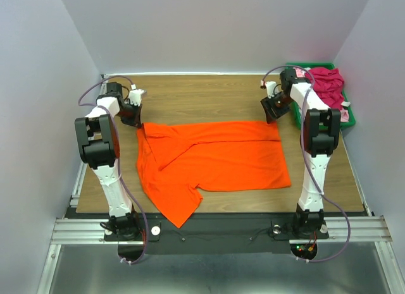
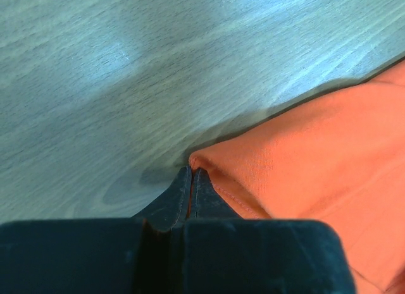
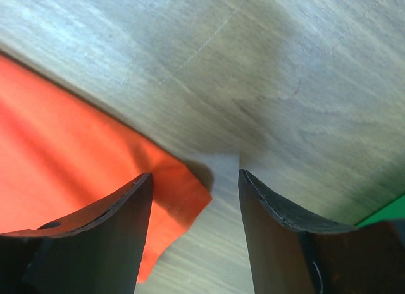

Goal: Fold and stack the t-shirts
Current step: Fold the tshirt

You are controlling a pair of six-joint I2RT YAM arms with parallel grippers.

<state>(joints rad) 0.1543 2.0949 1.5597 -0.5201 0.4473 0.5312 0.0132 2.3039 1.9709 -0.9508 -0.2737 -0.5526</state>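
Note:
A bright orange t-shirt (image 1: 215, 158) lies spread on the wooden table, its far part folded over toward the front. My left gripper (image 1: 133, 114) is at its far left corner. In the left wrist view it (image 2: 192, 172) is shut on a pinched fold of the orange cloth (image 2: 316, 142). My right gripper (image 1: 273, 110) is at the far right corner, open. In the right wrist view the orange corner (image 3: 180, 193) lies on the table between its spread fingers (image 3: 195, 178), untouched. A magenta t-shirt (image 1: 326, 82) is bunched in the green bin. A pale pink bit (image 1: 345, 114) shows at the bin's near end.
The green plastic bin (image 1: 310, 65) stands at the back right, close behind my right arm; its edge shows in the right wrist view (image 3: 386, 212). Bare wood table (image 1: 202, 95) lies behind the shirt. Grey walls close in on three sides.

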